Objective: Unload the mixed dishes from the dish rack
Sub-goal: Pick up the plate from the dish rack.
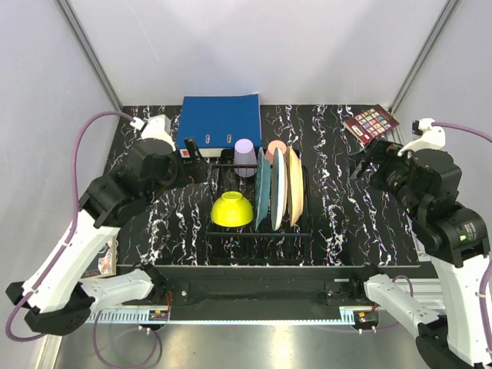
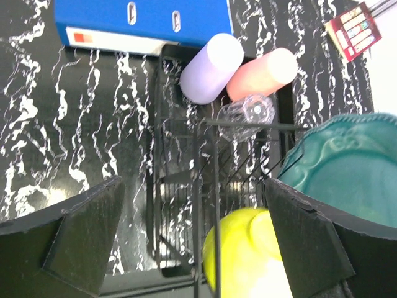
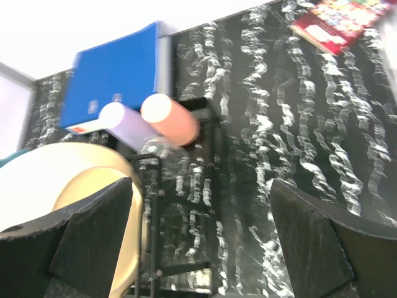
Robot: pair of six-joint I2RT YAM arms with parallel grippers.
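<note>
The black wire dish rack point(image 1: 259, 233) stands mid-table. It holds a yellow bowl point(image 1: 232, 209), a lilac cup point(image 1: 245, 156), a salmon-pink cup point(image 1: 276, 147), and upright teal point(image 1: 263, 192), white point(image 1: 278, 188) and peach point(image 1: 294, 188) plates. My left gripper point(image 1: 197, 164) is open and empty at the rack's left rim. Its wrist view shows the bowl point(image 2: 248, 254), teal plate point(image 2: 347, 167), a clear glass point(image 2: 247, 116) and both cups point(image 2: 211, 68). My right gripper point(image 1: 361, 164) is open and empty, right of the rack. Its wrist view shows the peach plate point(image 3: 80, 192) and the glass point(image 3: 162, 155).
A blue binder point(image 1: 219, 121) lies flat behind the rack, touching its back rim. A red booklet point(image 1: 370, 123) lies at the back right corner. The black marbled table point(image 1: 338, 215) ends at white walls on the left, back and right.
</note>
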